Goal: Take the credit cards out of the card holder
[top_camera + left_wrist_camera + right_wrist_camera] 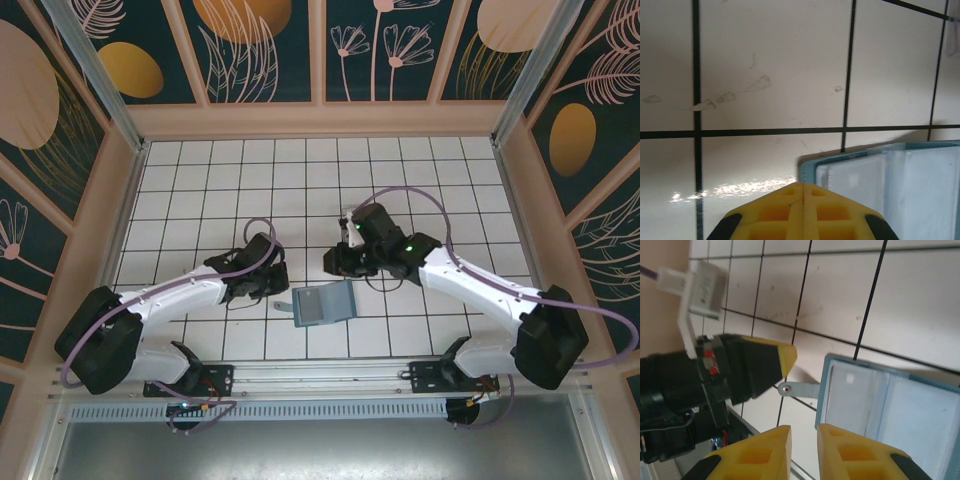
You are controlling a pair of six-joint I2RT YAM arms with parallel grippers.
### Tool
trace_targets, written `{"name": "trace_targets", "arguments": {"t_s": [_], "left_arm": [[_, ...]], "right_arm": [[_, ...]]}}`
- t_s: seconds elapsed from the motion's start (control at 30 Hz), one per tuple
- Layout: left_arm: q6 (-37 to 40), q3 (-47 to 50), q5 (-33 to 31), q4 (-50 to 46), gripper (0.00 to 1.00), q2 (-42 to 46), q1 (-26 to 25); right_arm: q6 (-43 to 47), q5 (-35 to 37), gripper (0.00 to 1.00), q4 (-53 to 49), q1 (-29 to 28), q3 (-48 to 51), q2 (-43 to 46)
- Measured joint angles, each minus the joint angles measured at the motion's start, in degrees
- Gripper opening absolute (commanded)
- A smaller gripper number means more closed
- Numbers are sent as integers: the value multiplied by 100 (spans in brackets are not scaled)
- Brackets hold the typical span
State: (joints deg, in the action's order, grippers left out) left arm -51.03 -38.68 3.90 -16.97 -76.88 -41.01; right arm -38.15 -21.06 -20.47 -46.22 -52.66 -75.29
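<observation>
White arms (190, 290), purple cables (405, 189), yellow grippers (802, 186) (803, 429)

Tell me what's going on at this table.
A teal card holder lies open on the tiled table. The left gripper, shut, has its tip at the holder's edge beside the snap tab. The right gripper hovers close by, jaws slightly apart and empty. As far as I can see, nothing has been drawn from the clear pockets yet.
</observation>
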Motion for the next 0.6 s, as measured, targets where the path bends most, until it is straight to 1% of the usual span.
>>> {"name": "trace_targets", "arguments": {"t_s": [0.17,0.4,0.6], "left_arm": [[22,125,-4,-4,1,116,140],[20,308,-4,0,4,332,245],[-37,529,-7,-2,13,527,289]], "right_arm": [[-245,-7,21,186,-251,101,-407],[-404,-173,21,560,-424,138,-977],[-442,-417,23,837,-608,162,-1484]]}}
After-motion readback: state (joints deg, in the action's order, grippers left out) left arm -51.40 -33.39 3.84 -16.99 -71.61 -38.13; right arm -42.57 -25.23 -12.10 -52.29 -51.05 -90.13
